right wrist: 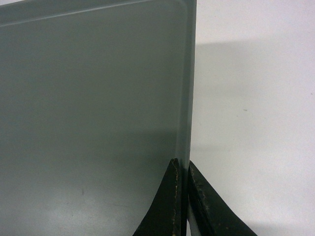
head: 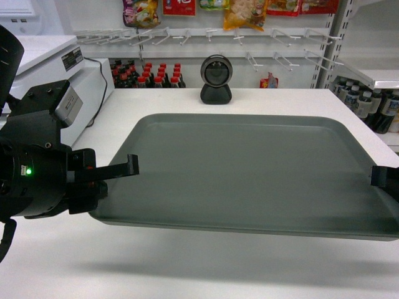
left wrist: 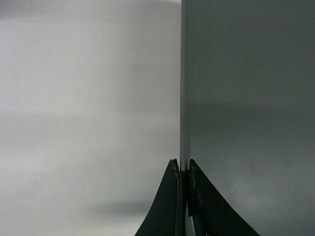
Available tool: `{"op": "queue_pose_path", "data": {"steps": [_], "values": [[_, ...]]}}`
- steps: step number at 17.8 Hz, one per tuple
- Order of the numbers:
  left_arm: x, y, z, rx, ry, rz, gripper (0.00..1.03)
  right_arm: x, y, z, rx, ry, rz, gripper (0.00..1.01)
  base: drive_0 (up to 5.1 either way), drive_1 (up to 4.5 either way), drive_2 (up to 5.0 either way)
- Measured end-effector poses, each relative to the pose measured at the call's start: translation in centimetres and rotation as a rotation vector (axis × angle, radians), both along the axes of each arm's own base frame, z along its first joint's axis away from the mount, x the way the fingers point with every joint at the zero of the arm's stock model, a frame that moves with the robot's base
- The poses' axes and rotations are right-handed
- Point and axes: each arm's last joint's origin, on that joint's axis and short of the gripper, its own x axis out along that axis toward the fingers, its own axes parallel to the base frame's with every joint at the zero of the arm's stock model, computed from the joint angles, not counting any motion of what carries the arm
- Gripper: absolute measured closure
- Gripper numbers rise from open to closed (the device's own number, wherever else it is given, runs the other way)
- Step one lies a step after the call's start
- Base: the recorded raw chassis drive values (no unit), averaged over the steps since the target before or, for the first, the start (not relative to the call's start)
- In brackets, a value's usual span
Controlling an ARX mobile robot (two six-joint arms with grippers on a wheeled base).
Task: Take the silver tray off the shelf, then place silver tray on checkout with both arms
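Note:
The silver tray (head: 249, 168) is a large grey-green rectangle held level just above the white checkout (head: 187, 274), casting a shadow on it. My left gripper (head: 128, 167) is shut on the tray's left rim, with one finger lying over the top. At the frame's right edge, my right gripper (head: 379, 175) is shut on the right rim. In the left wrist view the gripper (left wrist: 184, 169) pinches the thin rim (left wrist: 185, 98) edge-on. The right wrist view shows that gripper (right wrist: 182, 167) clamped on the tray (right wrist: 98, 123) beside the counter (right wrist: 256, 123).
A black round scanner (head: 216, 78) stands on the counter behind the tray. The white cash register (head: 56, 62) sits at the back left. A white shelf board (head: 380, 78) with bottles under it is at the far right; bottles and peg hooks line the back wall.

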Motion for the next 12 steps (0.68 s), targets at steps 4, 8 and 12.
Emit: {"op": "queue_pose_path", "data": {"steps": [4, 8, 12], "values": [[0.0, 0.0, 0.1, 0.000, -0.004, 0.001, 1.00, 0.0, 0.0, 0.1, 0.000, -0.005, 0.000, 0.98, 0.0, 4.33, -4.3], [0.8, -0.8, -0.2, 0.122, -0.104, 0.063, 1.00, 0.5, 0.0, -0.2, 0.012, -0.103, 0.051, 0.98, 0.0, 4.33, -4.3], [5.3, -1.5, 0.7, 0.167, -0.173, 0.081, 1.00, 4.7, 0.3, 0.8, -0.003, -0.169, 0.071, 0.98, 0.0, 4.33, -4.3]]}}
